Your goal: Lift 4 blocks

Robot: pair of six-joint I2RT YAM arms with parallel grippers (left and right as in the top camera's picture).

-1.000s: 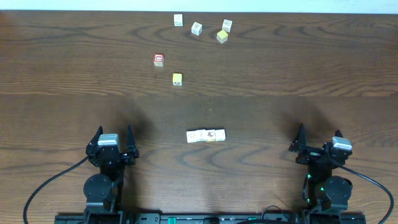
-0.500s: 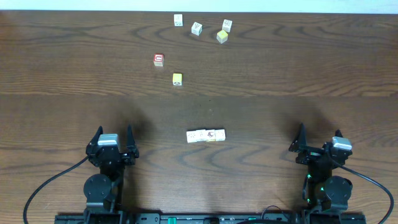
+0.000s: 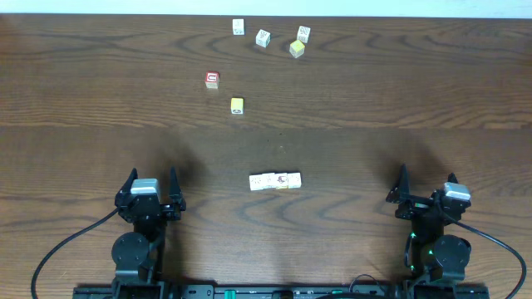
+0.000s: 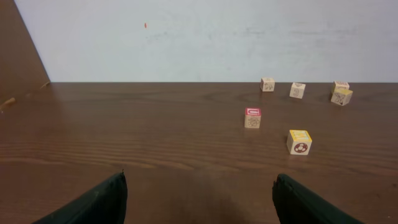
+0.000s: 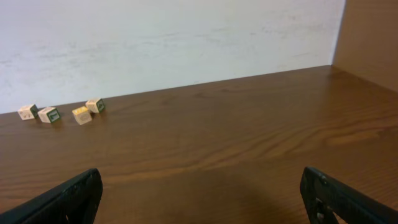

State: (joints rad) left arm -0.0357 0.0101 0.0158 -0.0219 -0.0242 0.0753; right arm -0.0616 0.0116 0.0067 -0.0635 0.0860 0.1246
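Note:
A short row of several white blocks (image 3: 275, 181) lies side by side at the table's middle, seen only in the overhead view. My left gripper (image 3: 153, 176) rests near the front edge, well to the left of the row, open and empty; its dark fingertips (image 4: 115, 190) stand wide apart over bare wood. My right gripper (image 3: 427, 176) sits at the front right, equally far from the row, open and empty as well, its midpoint (image 5: 200, 177) over bare table.
At the back lie three loose white cubes (image 3: 238, 26) (image 3: 263, 38) (image 3: 303, 34) and a yellow cube (image 3: 297, 48). A red cube (image 3: 212, 80) and a second yellow cube (image 3: 237, 105) sit nearer. A pale wall (image 4: 199, 37) bounds the far edge.

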